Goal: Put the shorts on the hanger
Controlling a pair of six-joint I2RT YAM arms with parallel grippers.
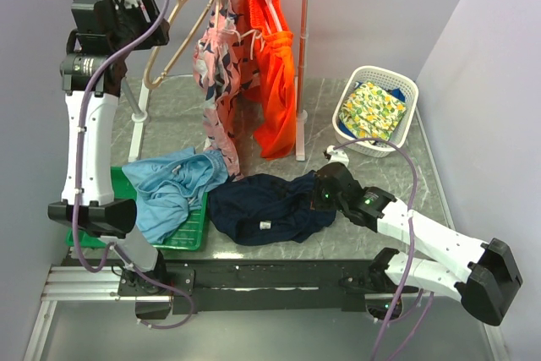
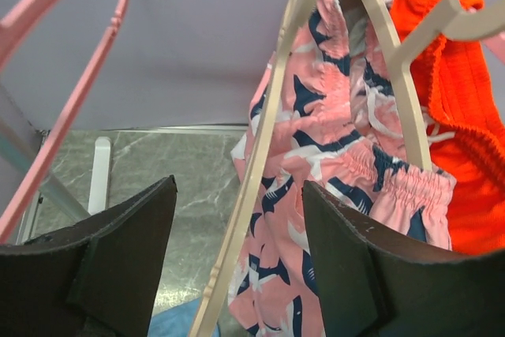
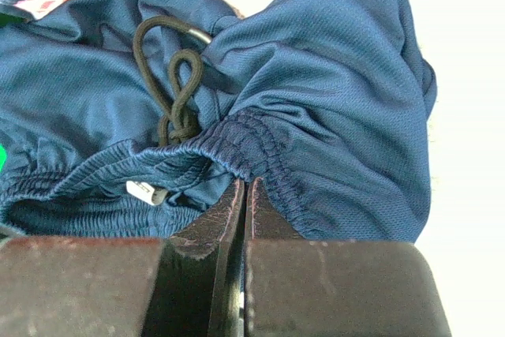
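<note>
Now the right tool (image 3: 245,187) is clamped on the edge of the shorts (image 1: 270,209), heaped on the table (image 1: 173,116). The left tool (image 2: 238,187) is held apart around the hanger (image 2: 254,171), which could be knocked away if squeezed crookedly.

Left pincer (image 2: 239,195): I see its 2 dark fingers (image 2: 126,250) standing apart at the bottom of my view.
Hanger (image 2: 260,144): tan; its thin arm slants down through the gap between them. I can't tell whether it touches either.
Patterned shorts (image 2: 331,155): pink with navy shapes, draped on a second beige hanger (image 2: 402,84).
Orange shorts (image 2: 465,116): at the right edge, beside the patterned pair.
Pink hanger (image 2: 79,92): upper left.
Surface (image 2: 166,163): grey, marbled, far below.
Light blue fabric (image 2: 170,325): a scrap at the bottom edge.
</note>
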